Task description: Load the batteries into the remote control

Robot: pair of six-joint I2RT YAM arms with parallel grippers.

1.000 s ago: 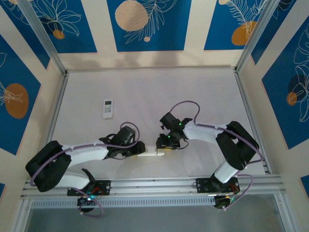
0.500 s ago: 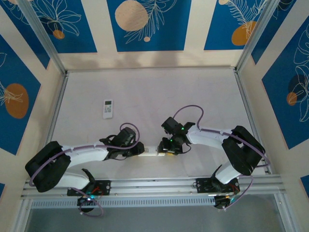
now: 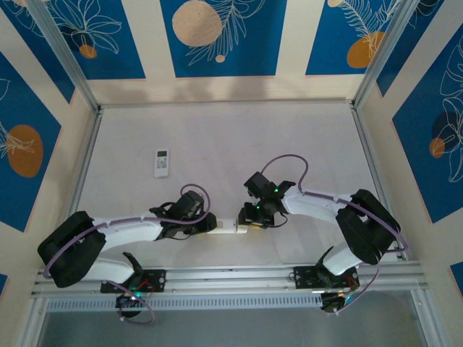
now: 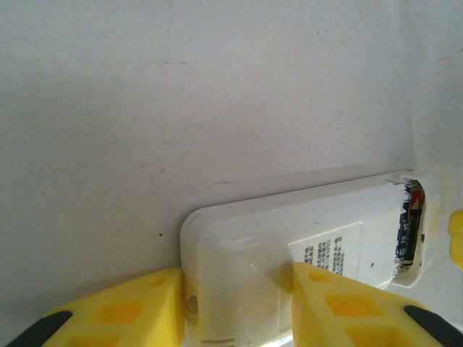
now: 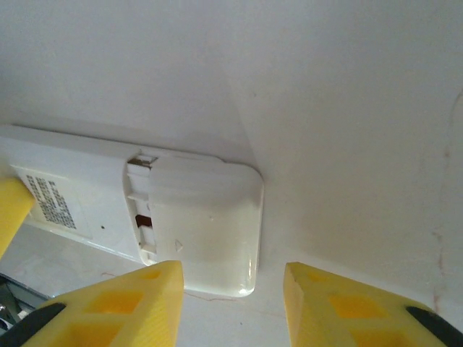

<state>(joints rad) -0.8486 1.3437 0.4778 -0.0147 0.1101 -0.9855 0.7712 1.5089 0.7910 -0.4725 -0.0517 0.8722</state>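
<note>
With the left gripper (image 4: 235, 289) clamped on the white plastic remote control (image 4: 275, 231), the open right gripper (image 5: 231, 278) probably needed to push its white battery cover (image 5: 206, 206) straight shut.

I'm looking at two arms, left (image 3: 130, 230) and right (image 3: 318, 204): white links, black joints, purple cables (image 3: 286, 160) looping overhead (green lights (image 3: 275, 190) glowing), ending in chunky yellow fingers (image 4: 325, 303).

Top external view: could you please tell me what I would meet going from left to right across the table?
Small remote → left tool → second remote → right tool.
</note>
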